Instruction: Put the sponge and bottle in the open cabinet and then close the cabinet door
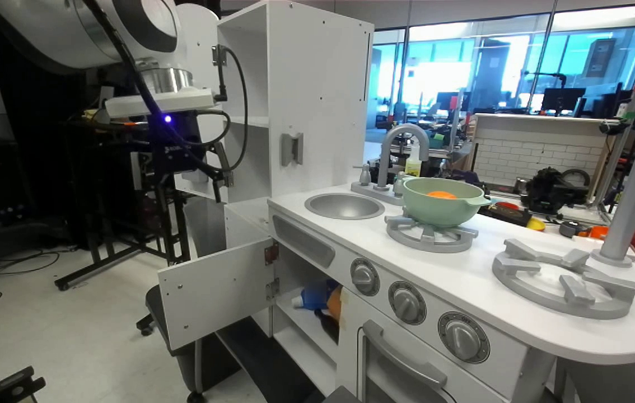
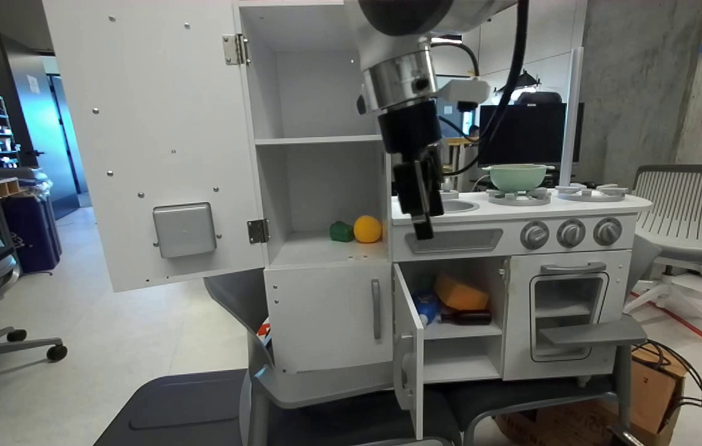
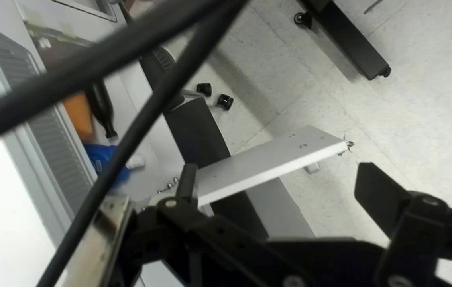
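Observation:
Inside the low white cabinet (image 2: 459, 361), the orange sponge (image 2: 461, 293) leans on the upper shelf. A dark bottle (image 2: 467, 318) lies on its side just in front of it; the wrist view also shows the sponge (image 3: 78, 115) beside the bottle (image 3: 101, 104). The cabinet door (image 1: 219, 291) stands swung wide open. My gripper (image 2: 428, 226) hangs above and in front of the cabinet, higher than the door. In the wrist view its fingers (image 3: 379, 199) are spread far apart, holding nothing, with the cabinet door (image 3: 270, 163) seen below between them.
A blue bottle (image 2: 426, 305) shares the cabinet shelf. The tall upper door (image 2: 140, 124) hangs open at the side, and a green object (image 2: 342, 231) and an orange ball (image 2: 368, 229) sit in the upper cupboard. A green bowl (image 1: 440, 204) rests on a burner near the faucet (image 1: 386, 151).

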